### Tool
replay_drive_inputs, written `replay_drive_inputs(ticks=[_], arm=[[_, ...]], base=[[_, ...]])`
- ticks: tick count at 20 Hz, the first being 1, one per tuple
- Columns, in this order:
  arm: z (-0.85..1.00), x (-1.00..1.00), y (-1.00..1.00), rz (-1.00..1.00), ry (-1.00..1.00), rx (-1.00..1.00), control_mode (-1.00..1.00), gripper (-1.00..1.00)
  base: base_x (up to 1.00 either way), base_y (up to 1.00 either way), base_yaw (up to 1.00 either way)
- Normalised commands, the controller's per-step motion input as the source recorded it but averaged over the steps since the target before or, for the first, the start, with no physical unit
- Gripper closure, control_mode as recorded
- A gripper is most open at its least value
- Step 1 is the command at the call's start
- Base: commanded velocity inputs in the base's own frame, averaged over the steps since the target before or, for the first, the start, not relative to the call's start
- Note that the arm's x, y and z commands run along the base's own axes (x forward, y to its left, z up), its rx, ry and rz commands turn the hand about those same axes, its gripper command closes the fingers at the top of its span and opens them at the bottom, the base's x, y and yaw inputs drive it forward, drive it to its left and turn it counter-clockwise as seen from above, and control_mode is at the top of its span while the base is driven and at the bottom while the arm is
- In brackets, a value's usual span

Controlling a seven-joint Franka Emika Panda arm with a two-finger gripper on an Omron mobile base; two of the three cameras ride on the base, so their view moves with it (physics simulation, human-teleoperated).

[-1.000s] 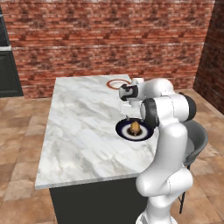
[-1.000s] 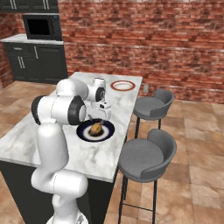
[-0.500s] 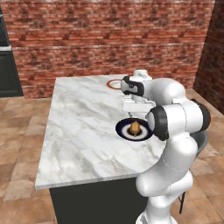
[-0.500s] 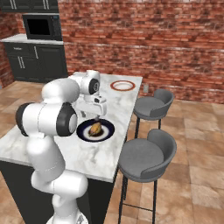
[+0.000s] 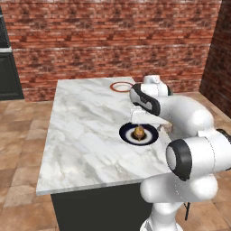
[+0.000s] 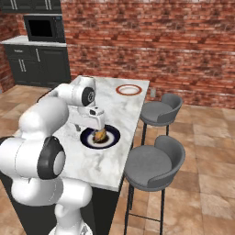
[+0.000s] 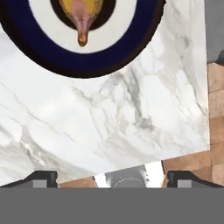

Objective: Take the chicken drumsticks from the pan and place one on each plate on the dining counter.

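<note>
A golden-tan chicken drumstick (image 5: 139, 131) (image 6: 99, 135) (image 7: 82, 13) lies in the dark brown centre of the navy-rimmed plate (image 5: 127, 135) (image 6: 113, 138) (image 7: 52, 61) on the dining counter (image 5: 85, 131) (image 6: 94, 160). My gripper (image 5: 142, 122) (image 6: 94, 129) (image 7: 112, 177) hangs just above that plate, open, with nothing between its fingertips (image 7: 43, 177). In the hand view the plate sits at the top edge and bare marble lies under the fingers. The reddish-brown-rimmed plate (image 5: 122, 86) (image 6: 129, 90) lies at the far end of the counter. The pan is out of view.
Two grey stools (image 6: 159, 112) (image 6: 153, 163) stand along the counter's right side. A brick wall (image 5: 113, 40) runs behind. Dark cabinets with a microwave (image 6: 41, 28) stand at the back left. Tiled floor (image 5: 22, 149) surrounds the island.
The arm's upper links have swung back away from the navy-rimmed plate and the hand has drifted slightly towards the base. The drumstick lies still on the plate; the jaws have stayed open.
</note>
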Motion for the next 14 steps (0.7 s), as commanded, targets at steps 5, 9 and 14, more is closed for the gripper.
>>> replay_drive_inputs(ticks=[5, 9, 14], arm=[[0.17, -0.9, 0.04, 0.03, -0.07, -0.02, -1.0, -1.0], [0.06, -0.71, 0.09, 0.05, -0.08, -0.07, -1.0, -1.0], [0.0, -0.1, 0.02, 0.0, 0.0, -0.03, -1.0, -1.0]], base=[[0.0, 0.0, 0.0], [0.0, 0.0, 0.0], [0.0, 0.0, 0.0]])
